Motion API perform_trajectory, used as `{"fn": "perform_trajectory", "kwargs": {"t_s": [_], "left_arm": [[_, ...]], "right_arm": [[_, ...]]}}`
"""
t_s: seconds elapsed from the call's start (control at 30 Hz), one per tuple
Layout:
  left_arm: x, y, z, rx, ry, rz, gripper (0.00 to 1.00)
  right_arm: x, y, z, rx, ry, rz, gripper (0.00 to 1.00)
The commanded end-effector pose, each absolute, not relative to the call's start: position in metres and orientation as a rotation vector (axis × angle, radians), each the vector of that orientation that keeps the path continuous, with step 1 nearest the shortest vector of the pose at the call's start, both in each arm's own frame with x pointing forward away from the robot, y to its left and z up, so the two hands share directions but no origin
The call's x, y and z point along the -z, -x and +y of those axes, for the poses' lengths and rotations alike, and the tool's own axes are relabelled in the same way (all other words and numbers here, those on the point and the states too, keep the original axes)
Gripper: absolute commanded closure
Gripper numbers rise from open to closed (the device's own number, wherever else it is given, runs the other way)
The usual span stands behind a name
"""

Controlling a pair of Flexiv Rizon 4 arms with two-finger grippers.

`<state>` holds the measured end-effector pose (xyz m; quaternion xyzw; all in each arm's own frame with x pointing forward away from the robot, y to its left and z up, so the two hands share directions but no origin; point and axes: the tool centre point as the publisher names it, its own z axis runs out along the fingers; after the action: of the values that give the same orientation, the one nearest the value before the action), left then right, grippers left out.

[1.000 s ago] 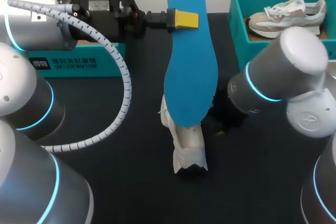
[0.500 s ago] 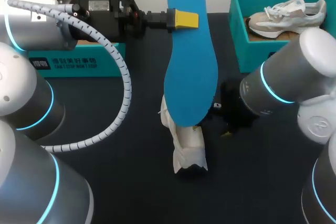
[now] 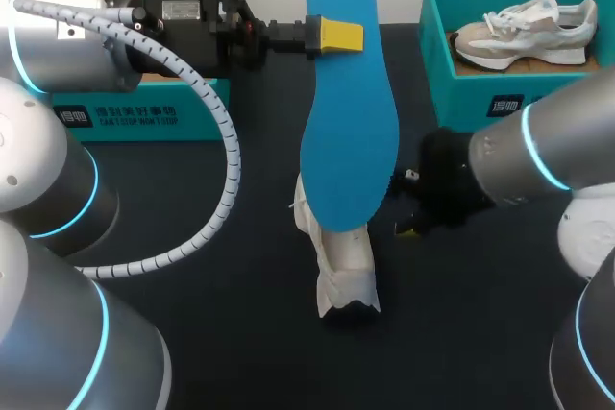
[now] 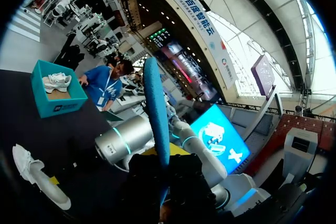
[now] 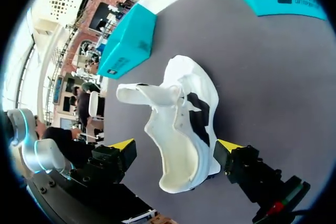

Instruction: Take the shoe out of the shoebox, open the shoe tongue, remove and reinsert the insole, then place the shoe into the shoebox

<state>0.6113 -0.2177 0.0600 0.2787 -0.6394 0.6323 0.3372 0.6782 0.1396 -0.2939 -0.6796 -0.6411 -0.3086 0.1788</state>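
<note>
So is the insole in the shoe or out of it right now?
Out. The left gripper holds the blue insole in the air, while the white shoe looks empty inside.

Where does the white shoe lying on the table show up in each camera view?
Head view: white shoe mid-table, partly behind the blue insole.
Left wrist view: the shoe lies on the table, well apart from the teal shoebox.
Right wrist view: the shoe sits between the open fingers of the right gripper.
Shared landmark: the dark table under it; the shoebox shows clearly in all three views.
</note>
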Motion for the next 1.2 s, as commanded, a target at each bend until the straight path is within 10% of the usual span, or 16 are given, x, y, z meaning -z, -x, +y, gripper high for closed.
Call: {"fn": "perform_trajectory", "kwargs": {"t_s": [0.03,1.2], "left_arm": [[-0.059,-0.611,-0.219,-1.651,-0.727,-1.664,1.00],[-0.059,-0.611,-0.219,-1.651,-0.727,-1.664,1.00]], "right_arm": [[0.265,-0.675,0.122,0.957,1.786,-1.716,0.00],[0.189,-0.689,0.150,1.162,1.539,-1.382,0.00]]}}
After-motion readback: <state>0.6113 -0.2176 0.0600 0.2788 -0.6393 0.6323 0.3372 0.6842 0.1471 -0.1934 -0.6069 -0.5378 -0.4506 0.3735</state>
